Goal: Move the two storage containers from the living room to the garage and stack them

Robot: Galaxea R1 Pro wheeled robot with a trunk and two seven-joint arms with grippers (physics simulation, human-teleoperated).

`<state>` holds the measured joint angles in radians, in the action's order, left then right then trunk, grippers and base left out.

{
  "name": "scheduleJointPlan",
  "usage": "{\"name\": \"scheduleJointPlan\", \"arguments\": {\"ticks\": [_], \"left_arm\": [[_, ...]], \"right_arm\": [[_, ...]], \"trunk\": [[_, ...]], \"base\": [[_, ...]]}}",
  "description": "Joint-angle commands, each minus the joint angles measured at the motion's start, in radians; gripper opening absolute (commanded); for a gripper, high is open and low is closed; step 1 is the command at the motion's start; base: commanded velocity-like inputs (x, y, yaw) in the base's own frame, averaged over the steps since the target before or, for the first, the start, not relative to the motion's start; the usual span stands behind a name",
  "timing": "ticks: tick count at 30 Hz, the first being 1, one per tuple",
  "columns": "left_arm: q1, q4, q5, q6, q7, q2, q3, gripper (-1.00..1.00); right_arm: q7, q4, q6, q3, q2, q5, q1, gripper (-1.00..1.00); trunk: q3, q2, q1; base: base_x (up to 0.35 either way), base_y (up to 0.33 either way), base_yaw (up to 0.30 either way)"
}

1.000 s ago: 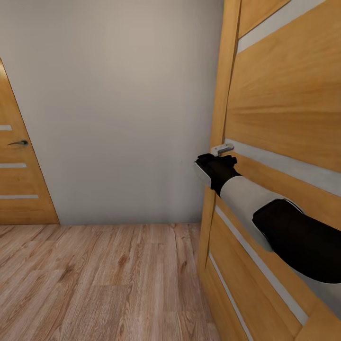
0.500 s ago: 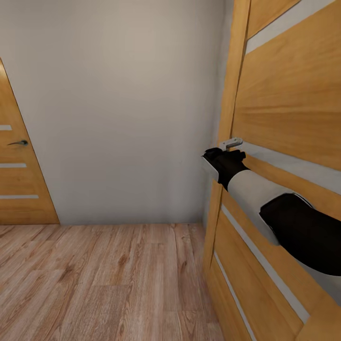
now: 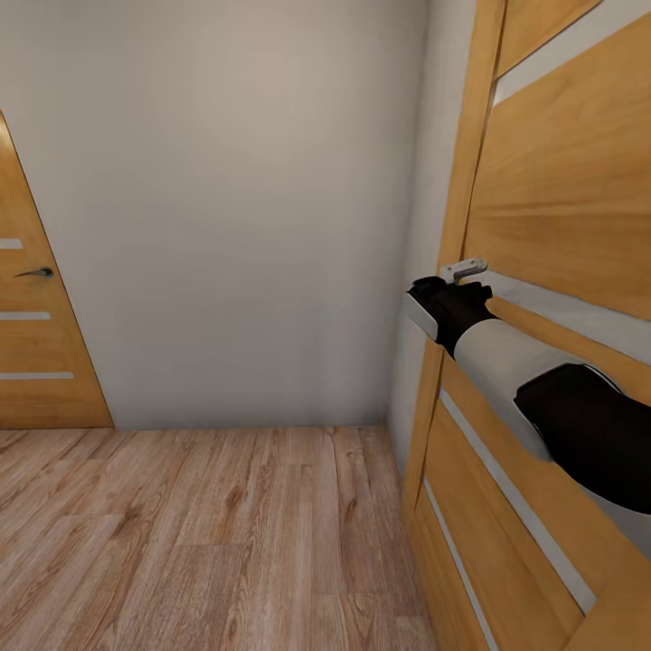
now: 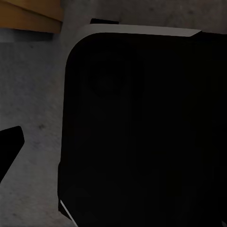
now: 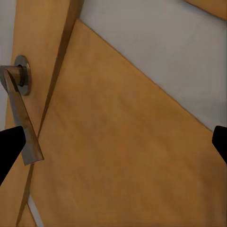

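Wooden door [image 3: 561, 208] stood just ahead of the right gripper [image 5: 113, 142], jaws spread wide; handle [image 5: 21, 120] beside one fingertip [image 5: 9, 144]. Left gripper's state could not be told.

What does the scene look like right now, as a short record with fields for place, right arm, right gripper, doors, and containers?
place: wood-plank floor meeting a pale wall
right arm: reaches forward along the near wooden door
right gripper: open, just below the door's lever handle, fingers wide apart, not closed on the handle
doors: near door at the robot's right, a second wooden door at far left, shut, with its own handle
containers: none to report
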<state>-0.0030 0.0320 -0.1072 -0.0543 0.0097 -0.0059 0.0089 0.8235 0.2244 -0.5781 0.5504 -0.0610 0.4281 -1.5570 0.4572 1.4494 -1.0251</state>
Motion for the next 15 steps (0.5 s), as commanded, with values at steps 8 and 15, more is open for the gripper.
{"name": "scheduleJointPlan", "arguments": {"ticks": [8, 15], "left_arm": [[0.0, 0.0, -0.009, -0.002, 0.001, 0.0, 0.0, 1.0], [0.0, 0.0, -0.009, -0.002, 0.001, 0.0, 0.0, 1.0]], "right_arm": [[0.008, 0.001, -0.019, 0.022, 0.06, -0.015, -0.006, 1.0], [0.012, 0.002, -0.02, 0.021, 0.039, -0.015, -0.006, 1.0]], "trunk": [[0.001, 0.001, 0.0], [0.001, 0.001, 0.0]], "base": [[0.0, 0.0, 0.0], [0.0, 0.0, 0.0]]}}
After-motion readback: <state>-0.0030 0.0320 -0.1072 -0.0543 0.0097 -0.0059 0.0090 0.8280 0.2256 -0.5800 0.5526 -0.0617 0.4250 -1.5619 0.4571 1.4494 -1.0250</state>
